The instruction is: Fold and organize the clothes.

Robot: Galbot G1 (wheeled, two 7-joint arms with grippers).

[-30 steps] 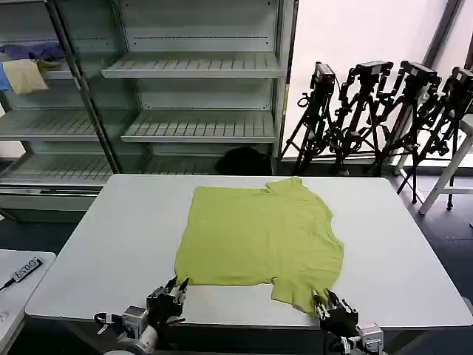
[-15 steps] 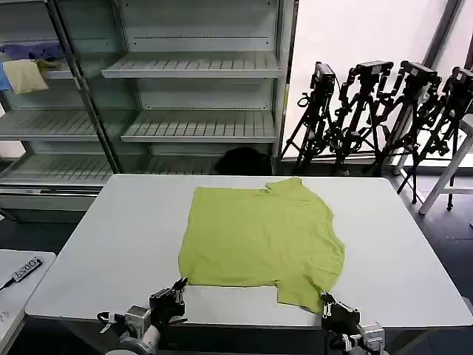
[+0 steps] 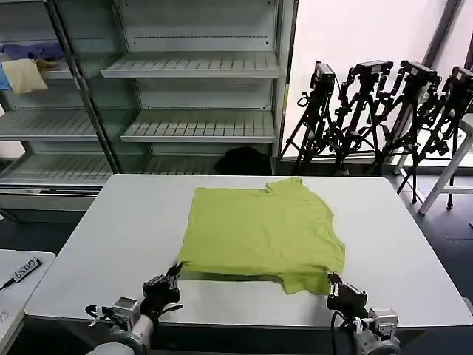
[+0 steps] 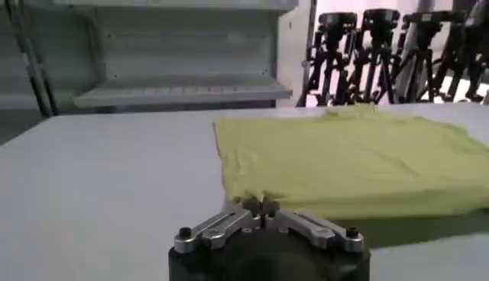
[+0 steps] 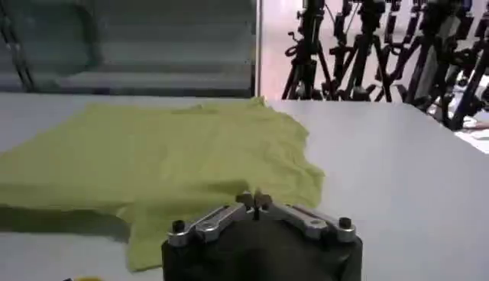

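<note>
T-shirt point(image 3: 260, 233) lies spread at table point(image 3: 111, 244) centre, plain side up, its long axis running 9 to 3 o'clock in the head view, near side edge raised just off the surface with shadow beneath. Left gripper point(image 3: 173, 276) is pinched shut on the hem's 7 o'clock corner and right gripper point(image 3: 334, 285) clenched on the 5 o'clock corner by the sleeve, both at the shirt's near edge and equally placed. The whole garment lies toward 12 o'clock from both grippers, so a fold would likely carry the near side edge straight away toward the far side edge.
</note>
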